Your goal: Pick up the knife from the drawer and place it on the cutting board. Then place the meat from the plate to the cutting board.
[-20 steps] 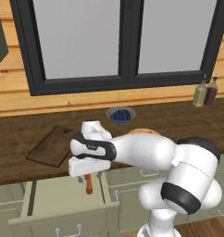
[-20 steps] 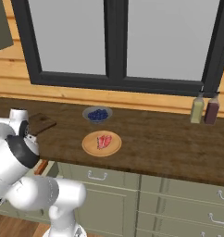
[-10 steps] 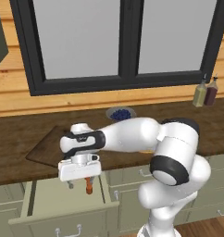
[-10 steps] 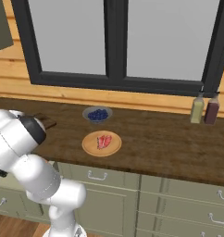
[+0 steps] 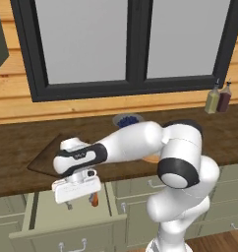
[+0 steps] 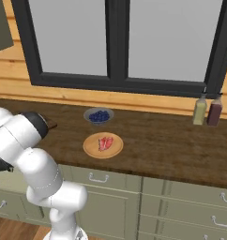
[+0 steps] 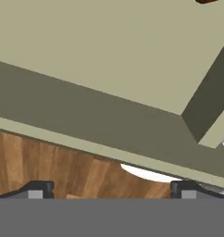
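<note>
Fingers spread wide on the white two-finger hand point(image 5: 76, 189), nothing between them, as it hangs low over the wide pale olive-green open drawer point(image 5: 40, 231) at the left of the cabinet run. It points down into the drawer, and that looks like a line-up for the first pick. Just beside the hand, toward the drawer's right side, sits the small knife with the orange-red handle point(image 5: 95, 200); only the handle end peeks out from under the hand, so the blade's direction can't be told. In the hand view the two dark fingertips point(image 7: 37, 190) stand far apart above the drawer's pale floor and front wall, with wooden flooring below the drawer edge.

Moving outward: behind the arm, on the dark wooden worktop point(image 6: 171, 145), lies the flat dark brown rectangular cutting board point(image 5: 44, 157), bare on what shows of it. Further right rests the round tan-orange plate point(image 6: 92, 149), with the small red-pink slab of meat point(image 6: 105, 143) lying on it, well apart from the board. Beyond it, a grey bowl of blue berries point(image 6: 98, 116).

Against half a second ago, the hand has sunk lower and slid a touch left over the drawer, with the forearm sloping down more steeply toward the hand. Knife, meat and plate haven't budged, and the fingers are as wide as before.
</note>
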You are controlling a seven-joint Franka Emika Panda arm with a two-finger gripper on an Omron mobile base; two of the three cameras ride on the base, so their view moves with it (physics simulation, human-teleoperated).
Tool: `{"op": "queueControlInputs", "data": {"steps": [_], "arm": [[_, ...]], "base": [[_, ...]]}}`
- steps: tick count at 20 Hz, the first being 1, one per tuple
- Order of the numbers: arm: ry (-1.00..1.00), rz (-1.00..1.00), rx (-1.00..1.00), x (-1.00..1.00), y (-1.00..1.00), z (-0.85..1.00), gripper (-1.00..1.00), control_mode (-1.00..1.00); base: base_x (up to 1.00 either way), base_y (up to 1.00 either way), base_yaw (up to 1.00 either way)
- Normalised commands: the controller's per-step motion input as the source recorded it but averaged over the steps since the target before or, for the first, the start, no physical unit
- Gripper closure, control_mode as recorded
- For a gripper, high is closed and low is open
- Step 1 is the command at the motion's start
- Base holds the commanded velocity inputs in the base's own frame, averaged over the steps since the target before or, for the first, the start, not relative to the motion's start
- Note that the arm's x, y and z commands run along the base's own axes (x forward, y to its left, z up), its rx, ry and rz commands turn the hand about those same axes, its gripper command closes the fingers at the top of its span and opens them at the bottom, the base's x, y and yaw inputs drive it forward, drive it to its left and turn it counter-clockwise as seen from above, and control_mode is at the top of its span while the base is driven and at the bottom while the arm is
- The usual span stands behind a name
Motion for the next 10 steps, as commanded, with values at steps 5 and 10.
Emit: {"op": "queueControlInputs", "data": {"steps": [5,10], "arm": [[-0.11,-0.04,0.0,0.0,0.0,-0.36,-1.0,-1.0],[-0.07,-0.05,0.0,0.0,0.0,-0.47,-1.0,-1.0]], "base": [[0.0,0.0,0.0],[0.0,0.0,0.0]]}}
